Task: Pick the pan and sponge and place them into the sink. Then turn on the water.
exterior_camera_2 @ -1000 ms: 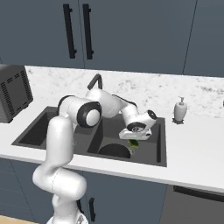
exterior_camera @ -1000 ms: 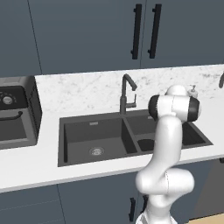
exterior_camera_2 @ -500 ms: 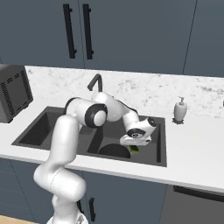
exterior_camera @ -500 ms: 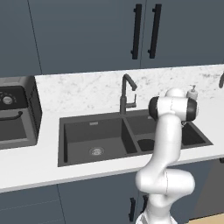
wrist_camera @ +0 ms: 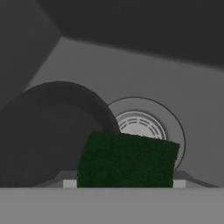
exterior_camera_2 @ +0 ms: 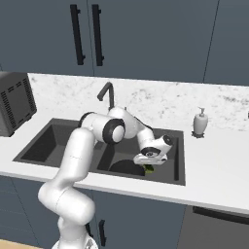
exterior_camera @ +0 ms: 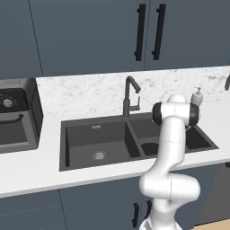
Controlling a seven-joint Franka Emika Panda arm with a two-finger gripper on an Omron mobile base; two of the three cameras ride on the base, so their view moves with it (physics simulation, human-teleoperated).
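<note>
The arm reaches down into the right-hand basin of the sink (exterior_camera_2: 179, 160), and the gripper (exterior_camera_2: 149, 168) hangs low over that basin's floor with the sponge (exterior_camera_2: 149, 169) clamped between its fingers; the jaws are closed on the sponge, one on either side of it. In the hand view the sponge (wrist_camera: 127, 159) shows its dark green scouring face, sitting squarely between the two finger tips at the bottom, and it covers the lower edge of the round metal drain (wrist_camera: 141, 124) of the basin. The pan (wrist_camera: 48, 131) lies inside the same basin, just beside the drain and partly overlapping its rim; from the right base view the pan (exterior_camera_2: 124, 168) appears as a dark round shape on the basin floor, just beside the gripper on the side toward the left-hand basin. Whether the sponge touches the pan or the basin floor cannot be told. The faucet (exterior_camera: 129, 96) stands behind the sink at the divider between the two basins. A white soap dispenser (exterior_camera_2: 200, 121) stands on the counter (exterior_camera_2: 214, 170) behind the sink's right corner, and a dark boxy appliance (exterior_camera: 15, 117) sits on the counter well to the left of the sink.
</note>
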